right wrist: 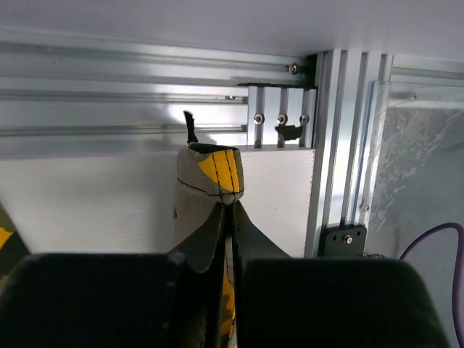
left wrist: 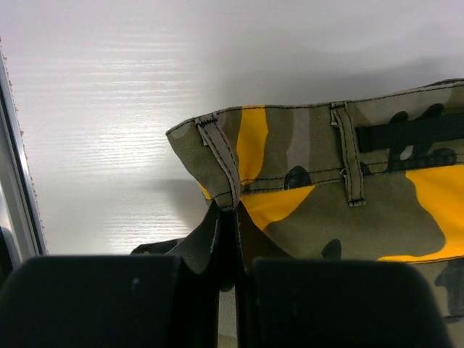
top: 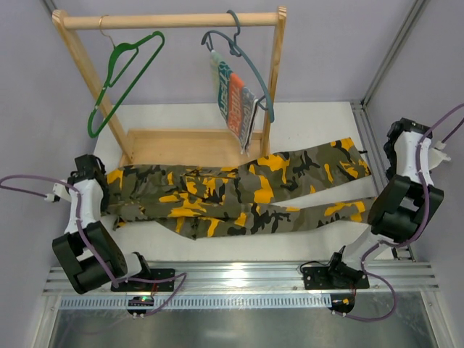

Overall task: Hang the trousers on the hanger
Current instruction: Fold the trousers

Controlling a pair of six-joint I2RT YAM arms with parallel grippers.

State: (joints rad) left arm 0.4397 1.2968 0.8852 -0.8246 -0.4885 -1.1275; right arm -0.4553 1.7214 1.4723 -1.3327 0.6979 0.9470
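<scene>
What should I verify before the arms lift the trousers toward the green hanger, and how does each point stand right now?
1. Waist grip: the left gripper is shut on the trousers at a belt loop: ok.
2. Leg grip: the right gripper is shut on a leg cuff: ok.
3. Both leg cuffs held together: cannot tell; the right wrist view shows only one cuff.
4. Target ready: the hanger hangs bare on the rail: ok.
5. Fabric spread out between the grips: ok, though wrinkled.
6. Clearance from the other hanger and its cloth: cannot tell; they hang close above the trousers' middle.
</scene>
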